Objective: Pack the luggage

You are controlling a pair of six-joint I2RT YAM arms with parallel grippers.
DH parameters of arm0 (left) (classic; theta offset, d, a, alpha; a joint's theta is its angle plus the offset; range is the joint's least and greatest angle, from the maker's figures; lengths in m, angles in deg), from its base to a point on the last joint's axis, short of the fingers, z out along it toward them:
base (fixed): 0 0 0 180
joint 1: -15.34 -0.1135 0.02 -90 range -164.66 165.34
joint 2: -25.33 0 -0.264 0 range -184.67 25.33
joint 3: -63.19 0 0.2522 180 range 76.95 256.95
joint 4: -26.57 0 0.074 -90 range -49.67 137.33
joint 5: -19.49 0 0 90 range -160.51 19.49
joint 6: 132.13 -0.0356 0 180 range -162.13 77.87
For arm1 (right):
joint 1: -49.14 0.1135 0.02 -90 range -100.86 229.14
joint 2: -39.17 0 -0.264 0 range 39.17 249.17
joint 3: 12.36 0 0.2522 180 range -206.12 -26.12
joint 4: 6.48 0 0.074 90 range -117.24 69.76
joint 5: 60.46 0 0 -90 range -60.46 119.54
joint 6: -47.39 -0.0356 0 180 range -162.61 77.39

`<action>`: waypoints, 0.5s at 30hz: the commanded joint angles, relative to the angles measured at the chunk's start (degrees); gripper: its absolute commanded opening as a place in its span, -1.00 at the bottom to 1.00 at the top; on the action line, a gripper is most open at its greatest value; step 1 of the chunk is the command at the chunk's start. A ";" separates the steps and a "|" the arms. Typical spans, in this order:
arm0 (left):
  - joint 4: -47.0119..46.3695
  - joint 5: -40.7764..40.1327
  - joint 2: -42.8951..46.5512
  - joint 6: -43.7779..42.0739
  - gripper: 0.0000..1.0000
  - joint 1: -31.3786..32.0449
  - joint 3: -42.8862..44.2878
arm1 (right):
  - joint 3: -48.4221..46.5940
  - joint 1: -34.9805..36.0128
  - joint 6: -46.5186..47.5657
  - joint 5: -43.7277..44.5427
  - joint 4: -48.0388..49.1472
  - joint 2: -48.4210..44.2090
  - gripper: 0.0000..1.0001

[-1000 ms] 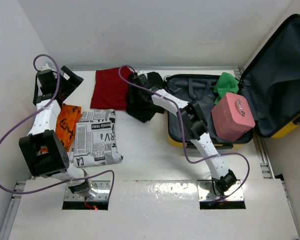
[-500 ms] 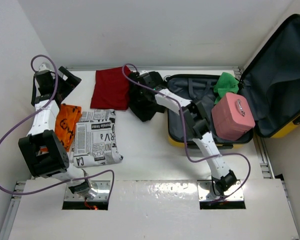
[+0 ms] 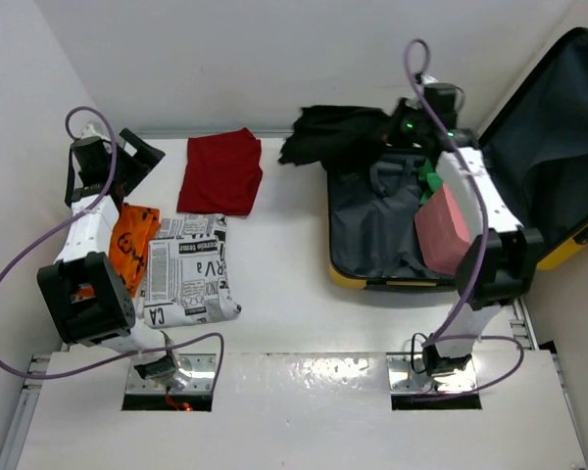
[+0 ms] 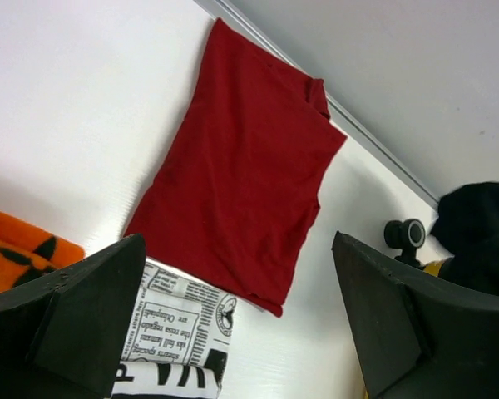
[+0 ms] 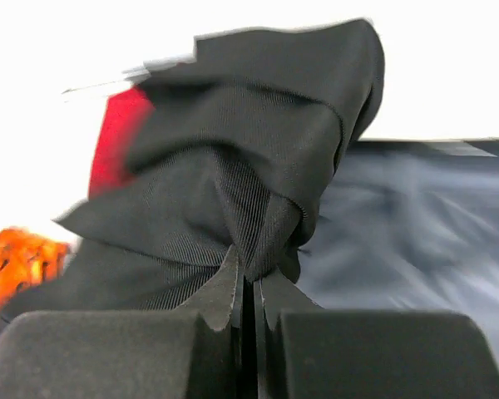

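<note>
The luggage (image 3: 345, 279), a yellow hard-shell suitcase, lies open at the right with its dark grey lining (image 3: 372, 225) up and its lid (image 3: 549, 157) leaning back. A pink case (image 3: 449, 227) and a green cloth (image 3: 433, 174) sit inside. My right gripper (image 3: 397, 125) hangs over the suitcase's far edge, shut on a black garment (image 3: 338, 132) that droops left of it. In the right wrist view the gripper (image 5: 251, 278) pinches a fold of the black garment (image 5: 249, 150). My left gripper (image 3: 132, 157) stands open at the far left, and in its own view the gripper (image 4: 237, 241) holds nothing.
A red cloth (image 3: 219, 171) lies flat at the back of the table, to the right of the left gripper. A newspaper-print cloth (image 3: 186, 269) and an orange cloth (image 3: 132, 245) lie at the left. White walls close in the left and back.
The right arm swung from the table's middle to the suitcase's far edge, lifting the black garment with it, shut on it. The left arm stayed put.
</note>
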 commanded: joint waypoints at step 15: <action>-2.48 2.03 -3.76 0.35 1.00 3.76 2.90 | 13.68 -12.78 17.30 11.64 -25.51 0.02 -1.00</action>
